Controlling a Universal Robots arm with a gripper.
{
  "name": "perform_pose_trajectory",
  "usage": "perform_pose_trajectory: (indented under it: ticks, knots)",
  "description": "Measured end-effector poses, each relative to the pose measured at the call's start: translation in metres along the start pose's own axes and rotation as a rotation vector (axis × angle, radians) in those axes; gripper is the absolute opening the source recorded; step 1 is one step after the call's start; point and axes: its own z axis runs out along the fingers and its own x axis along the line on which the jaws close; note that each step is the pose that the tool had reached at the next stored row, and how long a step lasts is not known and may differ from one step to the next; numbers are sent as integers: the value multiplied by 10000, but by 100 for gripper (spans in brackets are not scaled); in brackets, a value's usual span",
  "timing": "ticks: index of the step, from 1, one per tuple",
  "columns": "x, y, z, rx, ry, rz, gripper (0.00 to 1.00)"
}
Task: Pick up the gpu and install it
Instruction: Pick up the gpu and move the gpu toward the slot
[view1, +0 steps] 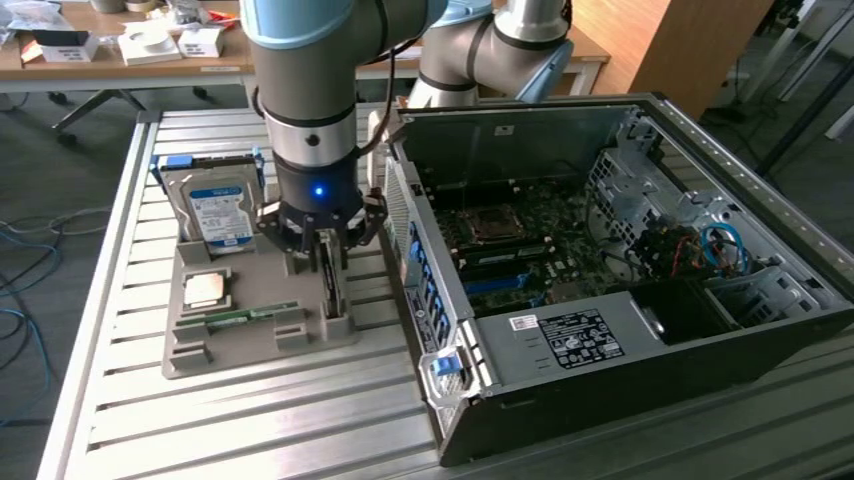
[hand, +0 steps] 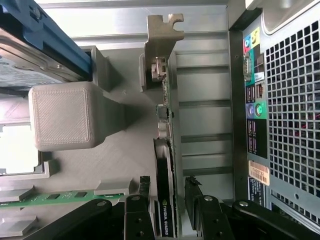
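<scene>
Slatted table, gpu lower edge hidden between open jaws

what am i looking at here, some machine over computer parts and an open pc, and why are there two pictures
It is a robot arm with an end effector, a two-fingered grasping part, at its tip. One picture comes from a camera standing off the arm and shows the whole scene. The other comes from a camera on the arm's wrist, looking along the fingers.

On the slatted metal table sits a grey holder with computer parts: a blue-labelled hard drive, a green RAM stick, and the gpu, a thin card standing on edge. Beside it lies an open computer case.

The end effector is open, its fingers on either side of the gpu. It has not closed on the card, so nothing is held.
</scene>
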Motion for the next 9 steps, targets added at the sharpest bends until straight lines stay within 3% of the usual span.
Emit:
perform_pose_trajectory:
  ticks: [9]
  knots:
    - [2,-3,62,3,3,0,42]
